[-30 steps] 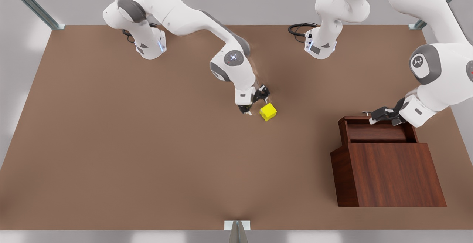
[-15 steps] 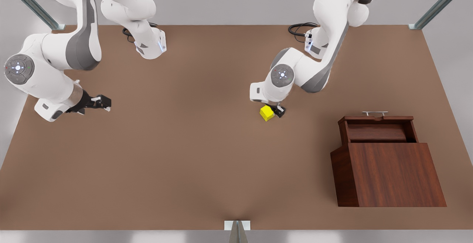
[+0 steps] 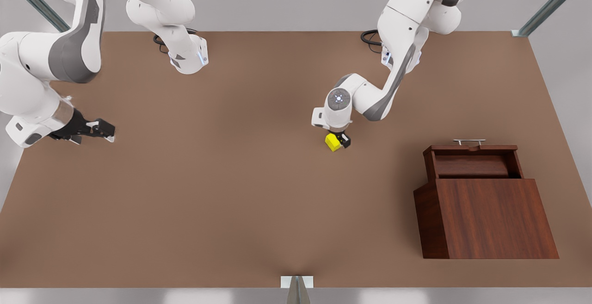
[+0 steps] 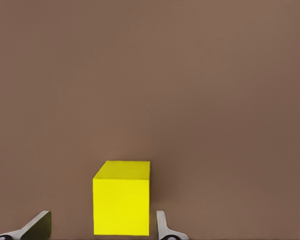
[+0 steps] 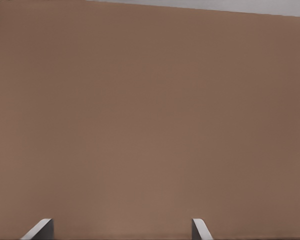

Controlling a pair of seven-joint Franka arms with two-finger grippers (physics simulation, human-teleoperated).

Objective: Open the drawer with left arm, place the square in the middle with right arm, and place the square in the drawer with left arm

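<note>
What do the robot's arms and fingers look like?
Both arms are glossy white with grey joint bands and round grey caps bearing small lights. The left gripper and right gripper are black with pale-tipped fingers. Black cables coil at the bases.

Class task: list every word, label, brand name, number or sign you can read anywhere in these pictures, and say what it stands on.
There is none to read: no text stands on the yellow cube, the drawer, the wooden cabinet or the table. The arms carry only tiny marks and lights, too small to make out.
</note>
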